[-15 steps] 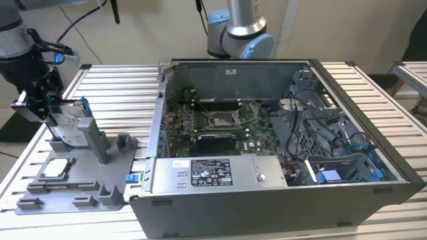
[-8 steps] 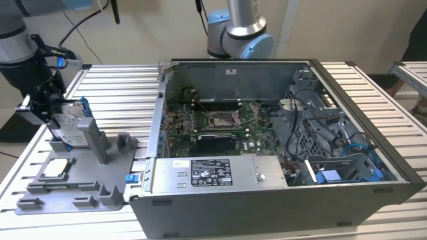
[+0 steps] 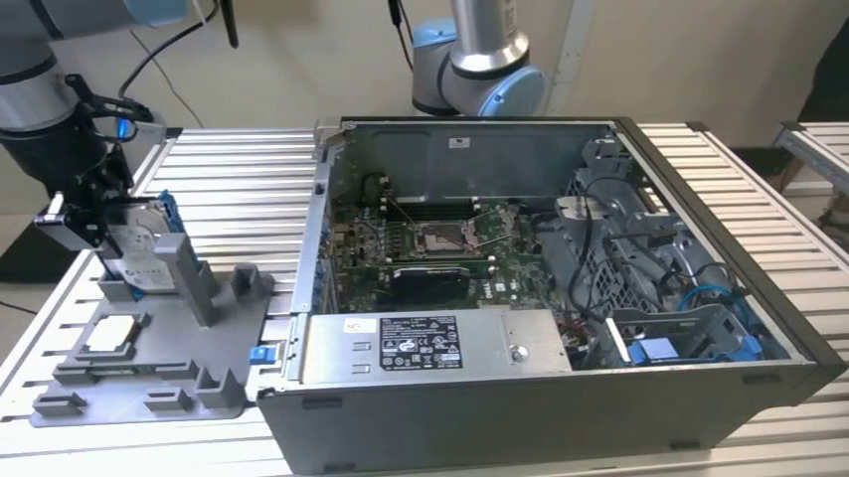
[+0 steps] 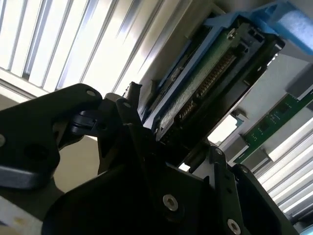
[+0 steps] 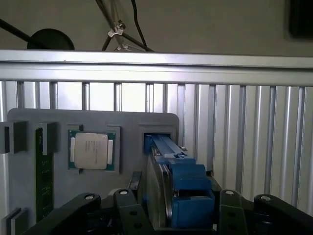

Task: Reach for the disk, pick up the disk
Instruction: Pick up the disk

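Gripper straddles the upright disk; whether it's clamped I can't tell. Stiff, weighty, shock-sensitive, I'd judge: best gripped across its blue frame.

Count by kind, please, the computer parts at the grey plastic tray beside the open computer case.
Silver-grey rectangular hard disk in blue plastic frame: 1
Pale square chip: 1
Long green memory stick: 1
Total: 3
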`<state>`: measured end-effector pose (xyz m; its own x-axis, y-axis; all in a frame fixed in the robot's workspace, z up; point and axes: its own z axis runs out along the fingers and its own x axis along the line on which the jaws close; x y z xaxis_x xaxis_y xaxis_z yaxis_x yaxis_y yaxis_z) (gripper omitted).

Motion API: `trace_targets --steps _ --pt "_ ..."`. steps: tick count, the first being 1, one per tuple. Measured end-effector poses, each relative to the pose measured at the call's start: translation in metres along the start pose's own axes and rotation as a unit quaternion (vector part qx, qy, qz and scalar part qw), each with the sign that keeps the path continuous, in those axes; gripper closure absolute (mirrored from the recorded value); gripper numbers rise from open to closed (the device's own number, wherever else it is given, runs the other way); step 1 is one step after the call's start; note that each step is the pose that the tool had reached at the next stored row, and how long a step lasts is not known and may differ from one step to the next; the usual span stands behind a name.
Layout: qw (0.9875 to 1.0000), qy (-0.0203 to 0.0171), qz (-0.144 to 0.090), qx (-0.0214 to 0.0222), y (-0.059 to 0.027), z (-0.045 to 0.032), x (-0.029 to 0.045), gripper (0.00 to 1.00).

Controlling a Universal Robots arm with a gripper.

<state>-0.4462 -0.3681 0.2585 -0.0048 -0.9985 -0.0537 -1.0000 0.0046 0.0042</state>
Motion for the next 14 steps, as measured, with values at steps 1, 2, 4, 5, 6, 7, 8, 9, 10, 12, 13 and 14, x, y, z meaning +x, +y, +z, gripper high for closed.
trace_targets --steps 1,2,4,5,6,7,8,9,10,12,13,14 --pt "1.0000 0.0000 0.000 0.0001 0.0000 0.0000 0.0000 0.00" --pt "1.0000 -0.0001 0.000 0.0001 0.0000 0.0001 0.0000 0.00" --pt "1.0000 -0.0001 0.000 0.0001 0.0000 0.0001 0.0000 0.00" --pt "1.0000 -0.0001 0.000 0.0001 0.0000 0.0001 0.0000 0.00" --pt "1.0000 -0.0001 0.000 0.0001 0.0000 0.0000 0.0000 0.00" --pt "1.0000 -0.0001 0.000 0.0001 0.0000 0.0001 0.0000 0.00" --pt "1.0000 -0.0001 0.000 0.0001 0.0000 0.0001 0.0000 1.00" --pt "1.0000 -0.0001 0.000 0.0001 0.0000 0.0001 0.0000 1.00" --pt "1.0000 -0.0001 0.000 0.0001 0.0000 0.0001 0.0000 1.00" --pt "1.0000 -0.0002 0.000 0.0002 0.0000 0.0002 0.0000 1.00" --pt "1.0000 -0.0002 0.000 0.0002 -0.0001 0.0002 0.0000 1.00" --pt "1.0000 -0.0001 0.000 0.0002 0.0000 0.0002 0.0000 1.00"
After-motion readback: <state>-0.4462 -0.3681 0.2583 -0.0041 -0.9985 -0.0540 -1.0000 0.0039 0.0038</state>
